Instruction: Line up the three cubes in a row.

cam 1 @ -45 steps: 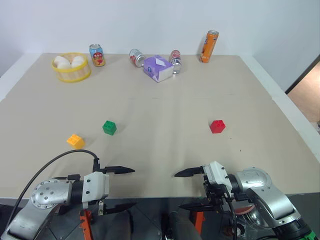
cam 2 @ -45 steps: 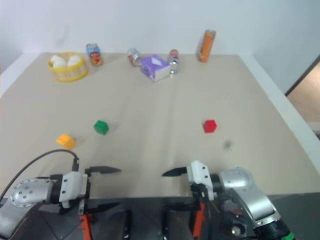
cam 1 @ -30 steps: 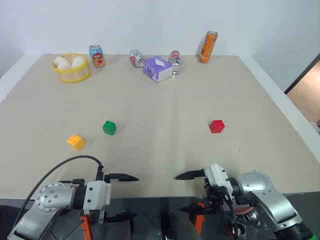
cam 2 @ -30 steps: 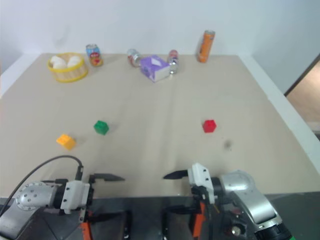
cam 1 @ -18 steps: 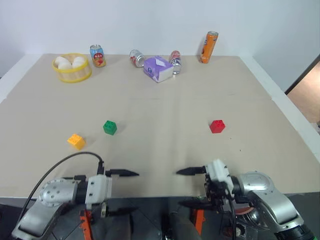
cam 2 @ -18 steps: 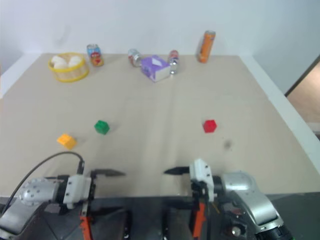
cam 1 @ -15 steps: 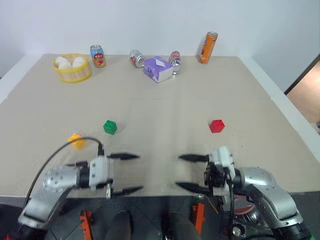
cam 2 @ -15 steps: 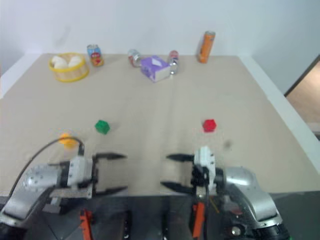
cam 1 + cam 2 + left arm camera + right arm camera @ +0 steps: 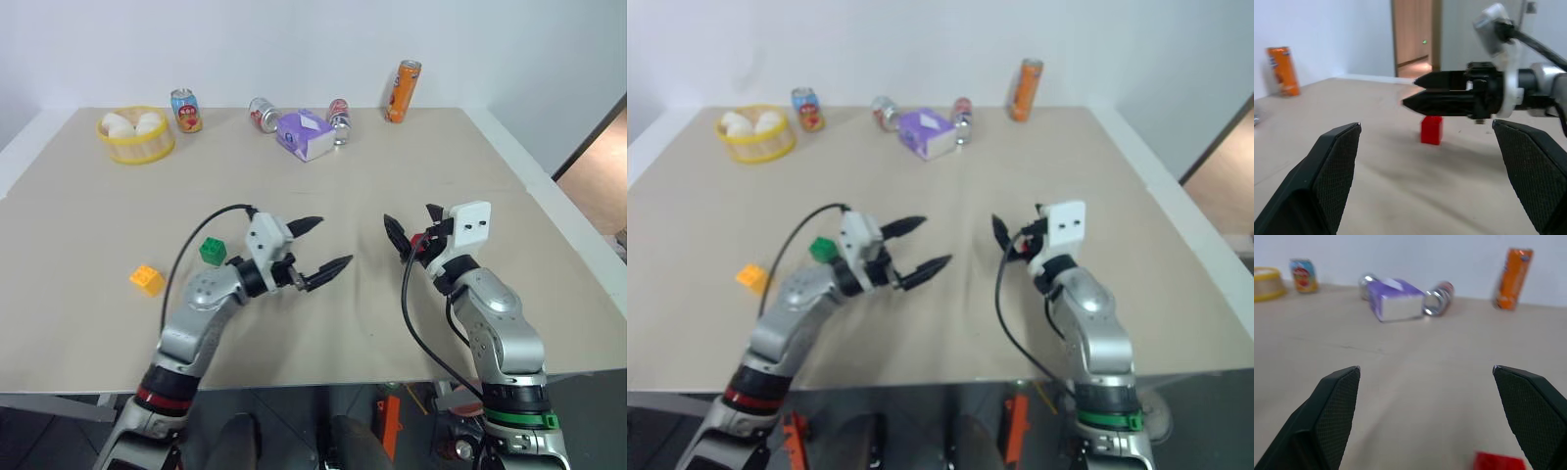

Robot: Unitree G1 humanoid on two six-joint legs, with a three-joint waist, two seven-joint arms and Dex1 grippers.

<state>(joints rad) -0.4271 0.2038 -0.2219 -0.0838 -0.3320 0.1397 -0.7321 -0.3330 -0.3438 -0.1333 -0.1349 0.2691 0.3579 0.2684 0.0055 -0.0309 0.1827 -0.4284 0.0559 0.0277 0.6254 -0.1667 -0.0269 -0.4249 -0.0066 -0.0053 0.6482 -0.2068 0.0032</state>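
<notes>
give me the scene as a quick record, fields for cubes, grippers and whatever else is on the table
red cube: on the table, just past the right gripper
green cube: on the table, beside the left arm
yellow cube: on the table, left of the green one
row: not formed, cubes apart
left gripper: open, holds nothing
right gripper: open, holds nothing
far edge: basket of eggs, four cans, purple box

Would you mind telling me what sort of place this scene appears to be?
Probably a robot test room: a bare beige table against a white wall, props like drink cans and toy cubes laid out, an open doorway behind.
</notes>
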